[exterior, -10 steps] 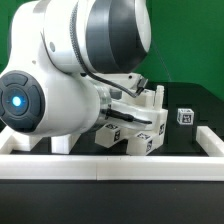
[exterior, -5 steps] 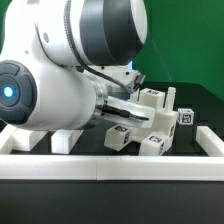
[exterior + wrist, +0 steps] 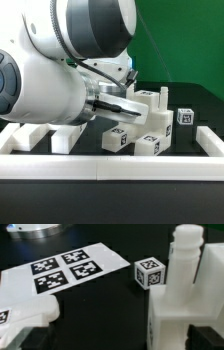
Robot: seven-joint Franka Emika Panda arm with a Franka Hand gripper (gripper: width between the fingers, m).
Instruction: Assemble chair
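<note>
The arm (image 3: 50, 90) hides much of the chair (image 3: 150, 118); jaws spread, tips cut off.

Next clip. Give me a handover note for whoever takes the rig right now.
Gripper: open, jaws wide apart, at the chair assembly.
Parts: the assembly stands behind the border rail; one small cube stands apart, toward the exterior view's right.
Done: several parts look joined.
Left: cube loose; chair unfinished.
</note>
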